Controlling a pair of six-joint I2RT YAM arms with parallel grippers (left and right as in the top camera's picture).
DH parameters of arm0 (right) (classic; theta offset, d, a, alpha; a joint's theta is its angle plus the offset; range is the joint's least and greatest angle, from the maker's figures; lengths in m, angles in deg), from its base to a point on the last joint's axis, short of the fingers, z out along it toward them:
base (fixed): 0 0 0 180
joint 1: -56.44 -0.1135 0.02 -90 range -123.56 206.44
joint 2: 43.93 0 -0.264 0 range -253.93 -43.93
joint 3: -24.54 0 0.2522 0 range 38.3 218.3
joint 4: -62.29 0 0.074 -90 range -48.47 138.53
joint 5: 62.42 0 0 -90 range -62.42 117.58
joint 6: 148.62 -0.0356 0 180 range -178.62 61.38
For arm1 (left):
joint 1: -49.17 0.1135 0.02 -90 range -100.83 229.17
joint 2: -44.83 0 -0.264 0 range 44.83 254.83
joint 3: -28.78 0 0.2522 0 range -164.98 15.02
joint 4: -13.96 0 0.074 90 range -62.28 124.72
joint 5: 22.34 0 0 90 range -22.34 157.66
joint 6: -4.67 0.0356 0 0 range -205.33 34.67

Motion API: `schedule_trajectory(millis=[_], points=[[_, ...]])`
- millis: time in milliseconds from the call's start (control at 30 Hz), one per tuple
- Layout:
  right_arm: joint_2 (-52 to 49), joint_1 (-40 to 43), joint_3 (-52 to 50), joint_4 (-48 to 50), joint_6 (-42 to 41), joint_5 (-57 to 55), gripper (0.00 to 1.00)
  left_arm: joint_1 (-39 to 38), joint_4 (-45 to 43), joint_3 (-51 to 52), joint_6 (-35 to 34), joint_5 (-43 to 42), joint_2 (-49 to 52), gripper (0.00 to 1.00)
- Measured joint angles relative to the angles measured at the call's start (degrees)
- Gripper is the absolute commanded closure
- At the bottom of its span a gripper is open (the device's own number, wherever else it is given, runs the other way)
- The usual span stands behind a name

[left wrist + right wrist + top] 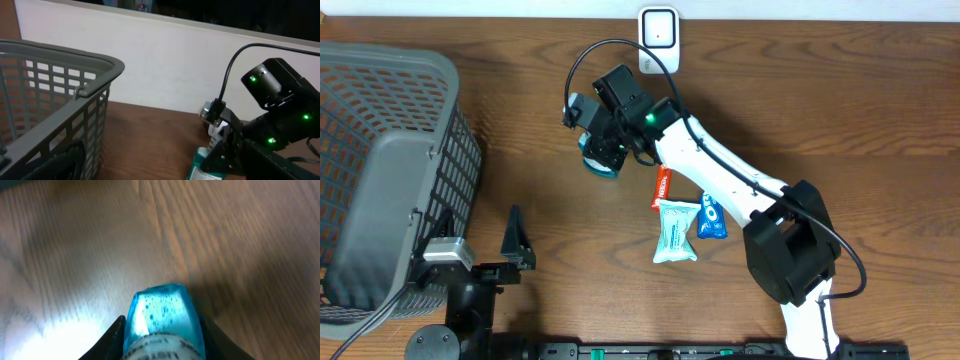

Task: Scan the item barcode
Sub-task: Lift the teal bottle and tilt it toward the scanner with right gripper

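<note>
- In the overhead view, the right gripper [603,152] is reaching to the far middle of the table [840,110], and it is pinching a teal bottle [600,168] between its jaws.
- The bottle is being held just in front of the white scanner [658,35], which is standing at the far edge; the two are near but apart.
- Beside the right arm, three packets are lying close together: a red packet [662,187], a pale blue packet [675,232] and a dark blue packet [711,217].
- The left gripper [470,248] is staying high at the near left, its jaws spread wide with nothing between them, just beside the grey basket [380,70].
- In the left wrist view, the basket rim [100,62] is filling the left side, and a white wall [165,65] is running behind the table.
- On the right, the right arm [280,100] is showing green lights, and the teal bottle [201,170] is appearing under it at the bottom edge.
- In the right wrist view, the two dark fingers [114,337] are pressing on both sides of the teal bottle [160,312].
- The bottle's blue-green end is pointing away from the camera over the wooden table [225,240]; I cannot tell if it is touching the wood.
</note>
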Motion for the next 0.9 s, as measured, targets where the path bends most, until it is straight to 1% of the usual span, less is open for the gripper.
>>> schedule_trajectory(millis=[100, 200, 400, 567, 700, 900], points=[[0.0, 0.0, 2.0, -5.4, -0.1, -0.6, 0.94, 0.0, 0.0, 0.0, 0.0, 0.0, 0.0, 0.02], [0.0, 0.1, 4.0, -10.9, -0.1, -1.4, 0.98, 0.0, -0.1, 0.0, 0.0, 0.0, 0.0, 0.02], [0.3, 0.1, 7.9, -19.5, -0.1, -3.1, 0.99, 0.0, -3.5, 0.0, 0.1, -1.0, 0.0, 0.02], [3.4, 0.1, 9.9, -22.1, -0.1, -3.4, 0.99, 0.0, -9.0, 0.0, 2.2, -4.9, 0.2, 0.02], [7.3, 0.1, 10.4, -22.8, -0.3, -3.4, 0.99, 0.0, -8.1, 0.3, 3.2, -5.9, 2.1, 0.02], [13.1, 0.2, 10.8, -25.2, -1.2, -3.4, 0.99, 0.0, -11.3, 6.5, 3.4, -7.8, 4.1, 0.02]])
